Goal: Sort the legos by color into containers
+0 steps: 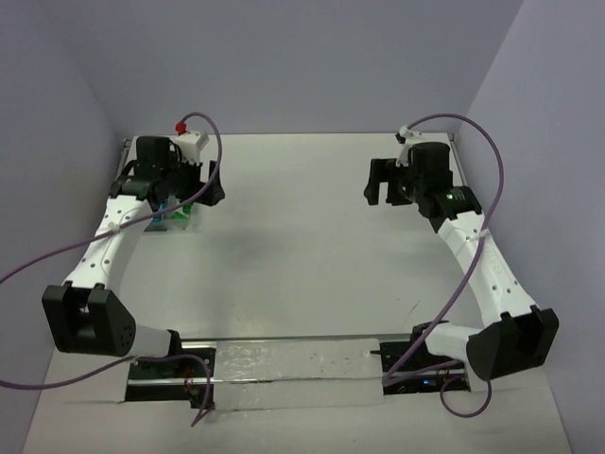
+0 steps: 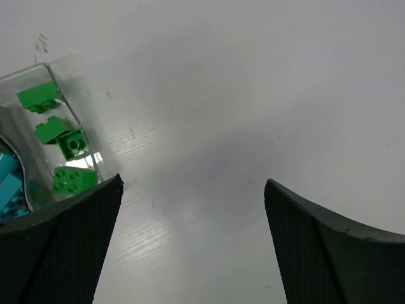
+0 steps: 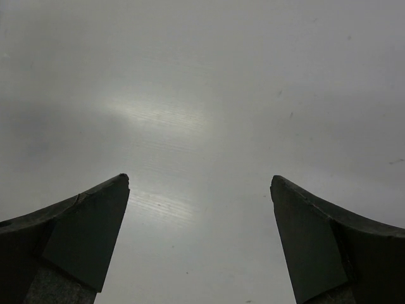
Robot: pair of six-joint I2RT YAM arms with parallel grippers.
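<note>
A clear container (image 2: 71, 109) sits at the left edge of the left wrist view. It holds several green legos (image 2: 73, 180) and teal legos (image 2: 9, 185). In the top view the container (image 1: 171, 218) lies under the left wrist at the far left of the table. My left gripper (image 2: 193, 185) is open and empty over bare table just right of the container; in the top view it (image 1: 210, 185) is at the far left. My right gripper (image 3: 199, 180) is open and empty over bare table; in the top view it (image 1: 377, 183) is at the far right. No brown-tinted container and no orange or yellow legos are in view.
The white table (image 1: 302, 246) is walled by grey panels at the back and sides. A shiny strip (image 1: 293, 364) runs along the near edge between the arm bases. Purple cables (image 1: 219, 142) loop above both arms.
</note>
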